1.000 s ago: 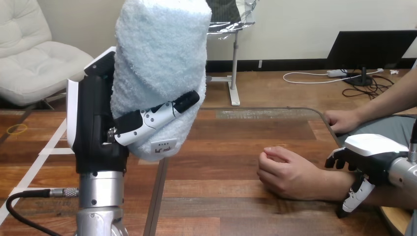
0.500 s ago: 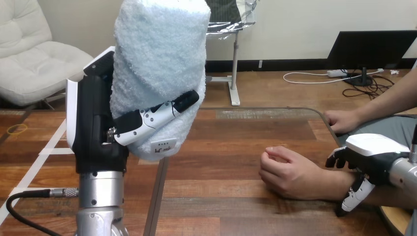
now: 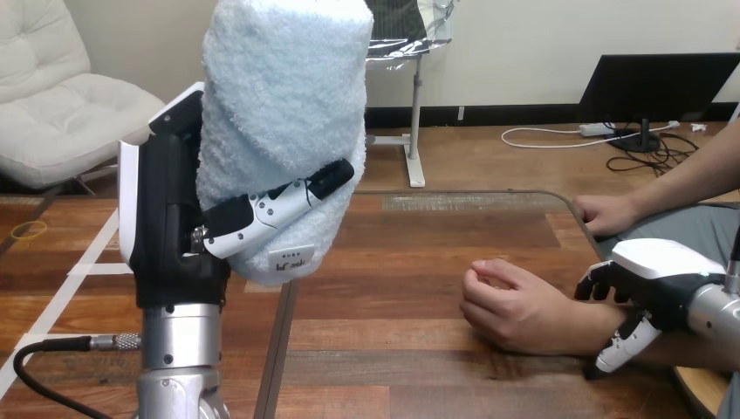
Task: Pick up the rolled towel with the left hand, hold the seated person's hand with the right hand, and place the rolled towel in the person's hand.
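The rolled towel (image 3: 279, 113) is gripped upright in the curled left hand (image 3: 170, 231); the person's wrist (image 3: 592, 325) is apparently clasped by the right hand (image 3: 656, 272).

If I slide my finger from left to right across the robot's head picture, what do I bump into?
Left hand → rolled towel, held up in its fingers → the person's nearer hand, resting on the table → right hand, at that hand's wrist.
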